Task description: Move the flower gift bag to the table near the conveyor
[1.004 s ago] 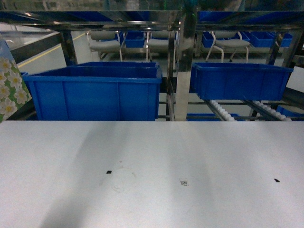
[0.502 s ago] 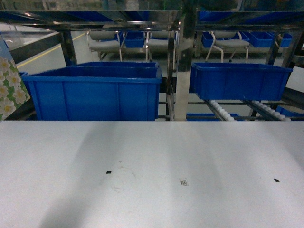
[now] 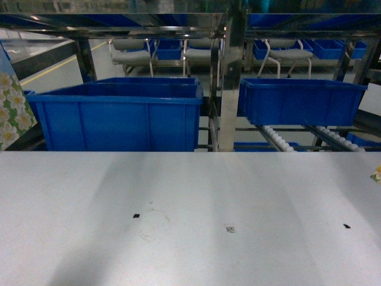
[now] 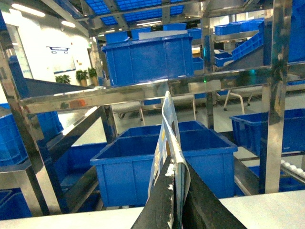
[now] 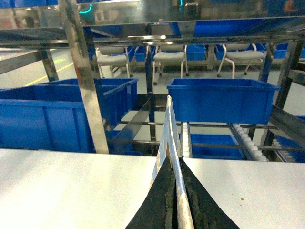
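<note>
The flower gift bag (image 3: 11, 113), green with white blossoms, shows at the left edge of the head view, above the white table (image 3: 190, 202). In the left wrist view my left gripper (image 4: 175, 164) is shut on the bag's thin upright edge (image 4: 167, 119). In the right wrist view my right gripper (image 5: 172, 160) is shut on a thin upright flowered panel (image 5: 167, 126) over the table (image 5: 71, 186). A small flowered corner (image 3: 377, 173) peeks in at the head view's right edge. Behind the table stands the conveyor (image 3: 277, 138), with its white rollers (image 5: 248, 138). Neither gripper shows in the head view.
A large blue bin (image 3: 119, 116) and a smaller blue bin (image 3: 300, 101) sit in the steel racking just beyond the table's far edge. A steel upright (image 3: 225, 77) stands between them. Chairs (image 3: 131, 53) stand further back. Tiny black marks (image 3: 136, 215) dot the table.
The flowered bag at the left edge has slid slightly further left out of the head view. A small flowered corner has appeared at the right edge.
</note>
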Tool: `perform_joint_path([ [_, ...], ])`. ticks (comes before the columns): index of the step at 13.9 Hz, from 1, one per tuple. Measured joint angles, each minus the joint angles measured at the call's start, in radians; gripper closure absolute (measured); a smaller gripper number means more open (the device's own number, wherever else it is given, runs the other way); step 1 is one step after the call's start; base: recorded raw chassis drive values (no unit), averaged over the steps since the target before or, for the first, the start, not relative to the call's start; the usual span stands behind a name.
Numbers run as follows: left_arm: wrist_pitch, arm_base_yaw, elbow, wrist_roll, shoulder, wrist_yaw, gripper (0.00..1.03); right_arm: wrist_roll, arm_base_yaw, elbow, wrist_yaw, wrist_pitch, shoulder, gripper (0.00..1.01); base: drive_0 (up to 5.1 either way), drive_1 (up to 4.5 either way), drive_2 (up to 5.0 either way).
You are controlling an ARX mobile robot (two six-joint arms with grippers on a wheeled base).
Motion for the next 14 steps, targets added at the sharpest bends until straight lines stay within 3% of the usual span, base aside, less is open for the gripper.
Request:
perform_joint_path([
  [5,0.0,0.0,0.0,0.0,0.0,0.0,1.01,-0.009,0.05,0.102,-0.014,0.002,0.185,0.99,0.0,0.0,0.0],
  [10,0.0,0.0,0.0,0.0,-0.001,0.0,1.01,-0.041,-0.008,0.125,-0.052,0.0,0.345,0.99,0.0,0.0,0.0],
  [14,0.0,0.0,0.0,0.0,-0.001,0.0,1.01,-0.053,-0.017,0.184,-0.056,0.003,0.392,0.99,0.0,0.0,0.0],
])
